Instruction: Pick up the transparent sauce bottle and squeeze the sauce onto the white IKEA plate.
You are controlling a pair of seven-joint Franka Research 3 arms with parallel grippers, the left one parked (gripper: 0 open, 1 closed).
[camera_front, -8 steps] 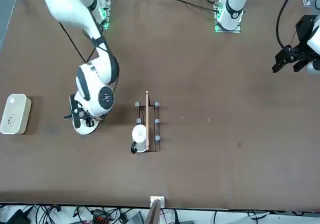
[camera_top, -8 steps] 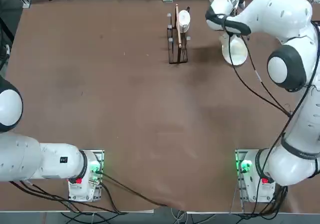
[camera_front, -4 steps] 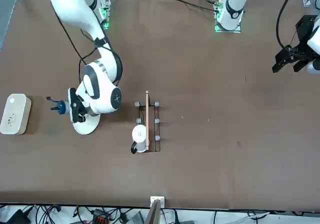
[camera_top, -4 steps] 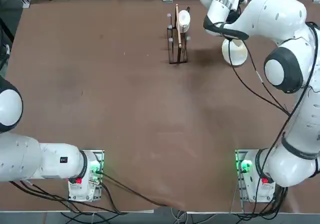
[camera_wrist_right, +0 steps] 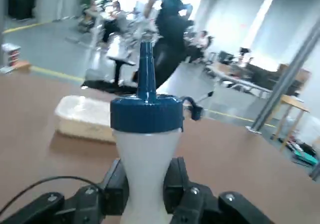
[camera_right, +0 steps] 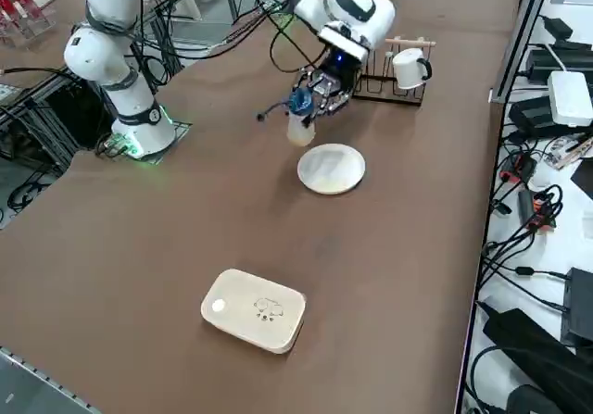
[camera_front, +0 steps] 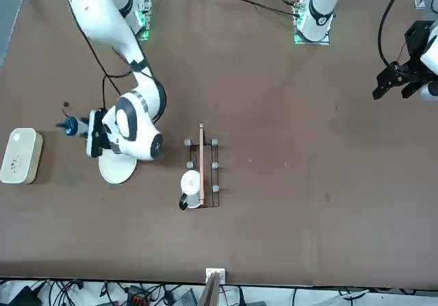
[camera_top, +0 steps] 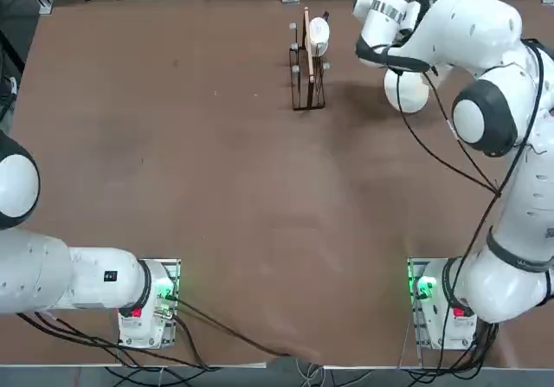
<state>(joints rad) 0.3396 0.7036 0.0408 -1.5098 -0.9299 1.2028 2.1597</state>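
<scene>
Right gripper closed around the pale body of the transparent sauce bottle, blue cap clear of the fingers. Bottle held beside the white IKEA plate, nozzle off the rim. Risk: squeezing before the nozzle is over the plate would put sauce on the surface. Smooth, tapering body might slip during tipping; too hard a squeeze could spurt.
</scene>
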